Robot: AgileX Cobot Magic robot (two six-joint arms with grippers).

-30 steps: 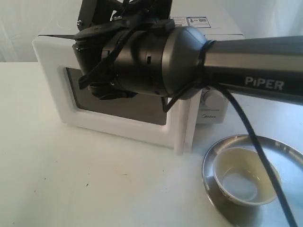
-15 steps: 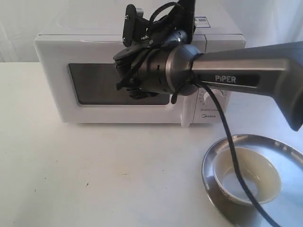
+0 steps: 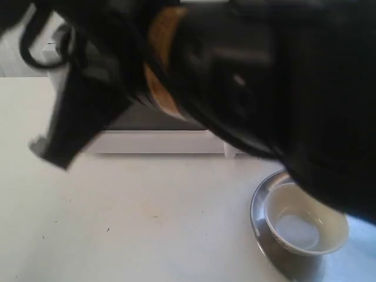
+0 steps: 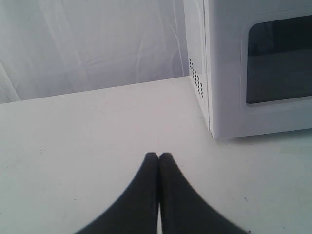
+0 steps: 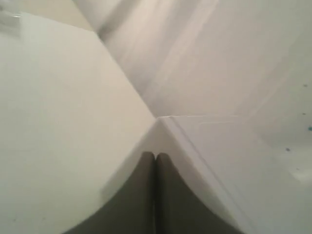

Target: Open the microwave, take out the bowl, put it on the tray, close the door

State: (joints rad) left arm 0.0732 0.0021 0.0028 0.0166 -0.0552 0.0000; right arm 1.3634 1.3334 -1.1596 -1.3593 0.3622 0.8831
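Blurred black right arm (image 3: pixel 264 76) noted nearest the exterior camera, masking much of that view; small round cream-white ceramic bowl (image 3: pixel 305 226) found seated in large shiny silver metal tray (image 3: pixel 291 264) on white tabletop (image 3: pixel 147 211); left gripper (image 4: pixel 158 157) pinched together, empty, over the table; right gripper (image 5: pixel 156 156) likewise pressed together, at a white corner; white boxy microwave (image 4: pixel 197 58) behind, its dark-windowed white door (image 4: pixel 226 73) flush with the body.

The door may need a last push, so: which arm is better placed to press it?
Right, likely: the right gripper is at a white corner, apparently the microwave's; the left gripper hangs over table, apart from the door.
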